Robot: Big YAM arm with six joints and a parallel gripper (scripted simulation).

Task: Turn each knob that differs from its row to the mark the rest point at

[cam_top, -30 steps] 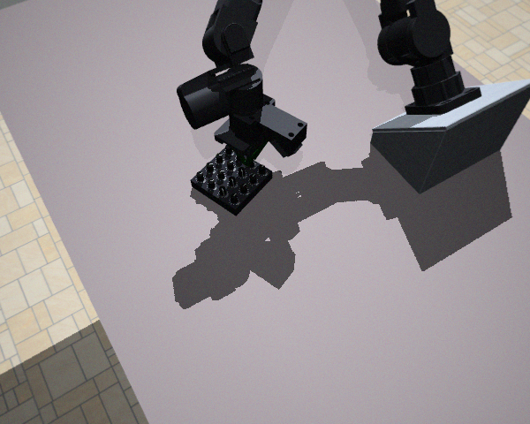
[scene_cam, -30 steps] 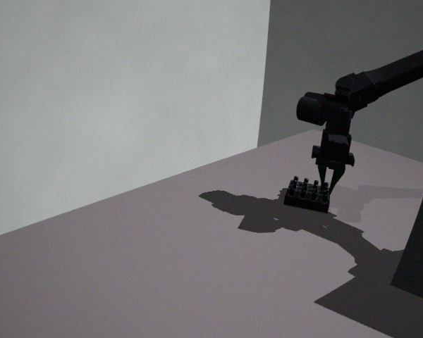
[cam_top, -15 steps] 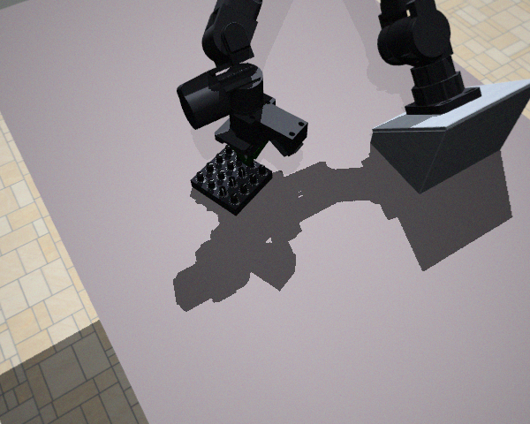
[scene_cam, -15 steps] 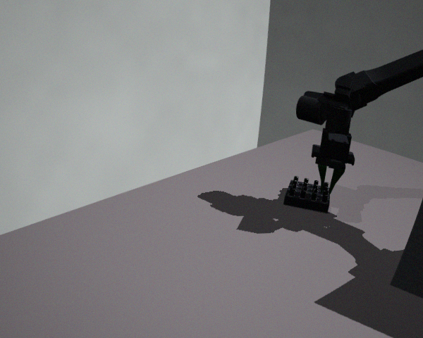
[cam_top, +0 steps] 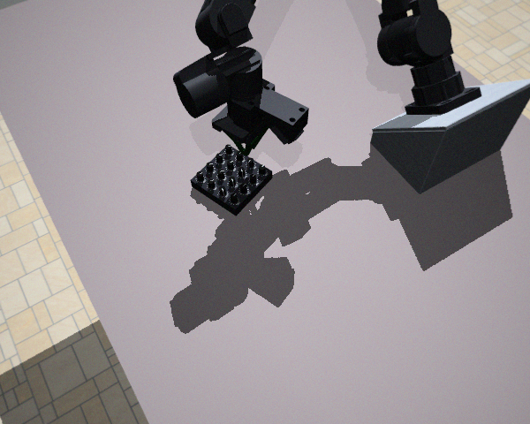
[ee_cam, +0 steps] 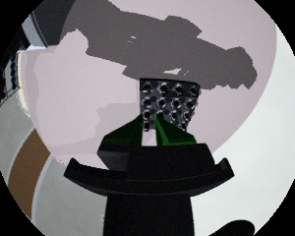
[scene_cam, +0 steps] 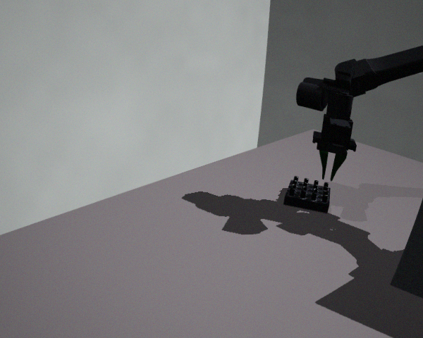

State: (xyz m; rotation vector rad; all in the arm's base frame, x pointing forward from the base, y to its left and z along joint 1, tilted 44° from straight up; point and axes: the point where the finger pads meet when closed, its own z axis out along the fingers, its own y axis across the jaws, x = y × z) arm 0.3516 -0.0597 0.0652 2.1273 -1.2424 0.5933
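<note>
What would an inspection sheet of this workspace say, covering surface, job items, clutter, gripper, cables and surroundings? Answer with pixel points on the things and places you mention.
Surface: matte pinkish-grey tabletop [cam_top: 370, 319] [scene_cam: 131, 262], crossed by the arm's shadow.
Job items: square black box with upright black knobs [cam_top: 236, 211] [scene_cam: 305, 205] [ee_cam: 169, 82], standing on the tabletop; knob pointings too small to read.
Clutter: nothing seen.
Gripper: black gripper with tapered green fingers [cam_top: 245, 151] [scene_cam: 327, 179], slightly open, fingertips above the box's edge area, nothing held.
Cables: nothing seen.
Surroundings: pale wall [scene_cam: 113, 91]; beige tiled floor [cam_top: 23, 274]; dark grey wedge-shaped pedestal [cam_top: 406, 155] [scene_cam: 416, 251] under the arm.
</note>
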